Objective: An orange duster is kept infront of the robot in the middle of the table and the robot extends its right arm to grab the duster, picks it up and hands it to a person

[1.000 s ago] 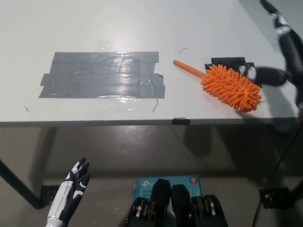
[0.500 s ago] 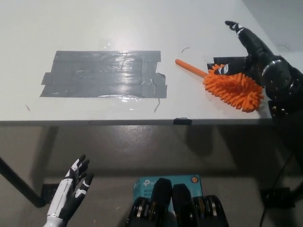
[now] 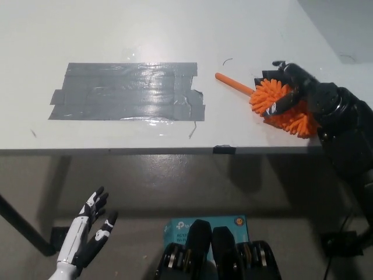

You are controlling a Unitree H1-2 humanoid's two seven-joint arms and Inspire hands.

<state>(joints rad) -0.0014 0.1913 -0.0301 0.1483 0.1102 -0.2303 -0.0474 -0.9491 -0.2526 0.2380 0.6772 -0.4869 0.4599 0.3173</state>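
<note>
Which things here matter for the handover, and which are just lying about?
Job:
orange duster
right hand, open over the duster's head

Lying about:
grey tape patch
black tape
table
left hand, resting low, open

The black right hand (image 3: 291,87) hovers open over the orange duster (image 3: 280,105) on the table (image 3: 116,35).

I saw a teal box (image 3: 175,228) at six o'clock, below the table. Its white lettering was too small and cut off for me to read.
</note>
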